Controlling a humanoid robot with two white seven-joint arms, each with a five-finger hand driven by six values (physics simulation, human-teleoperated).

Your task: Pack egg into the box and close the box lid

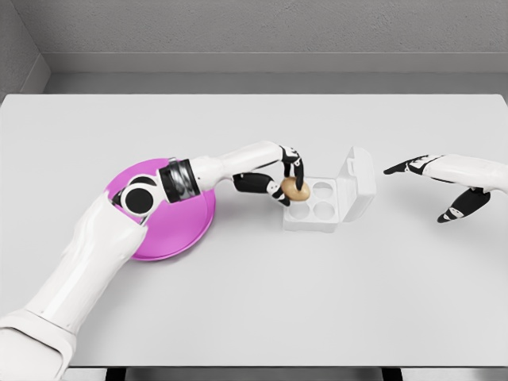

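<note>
A tan egg [296,190] is held in my left hand [287,179], whose fingers curl around it just over the far-left cup of the white egg box [321,214]. The box stands at the table's middle with its lid [359,179] swung open and upright on the right side. Its other cups look empty. My right hand [432,184] hovers to the right of the lid, apart from it, fingers spread and holding nothing.
A magenta round plate [186,230] lies left of the box, partly covered by my left forearm. The white table [254,309] stretches wide around, with its front edge near the bottom of the view.
</note>
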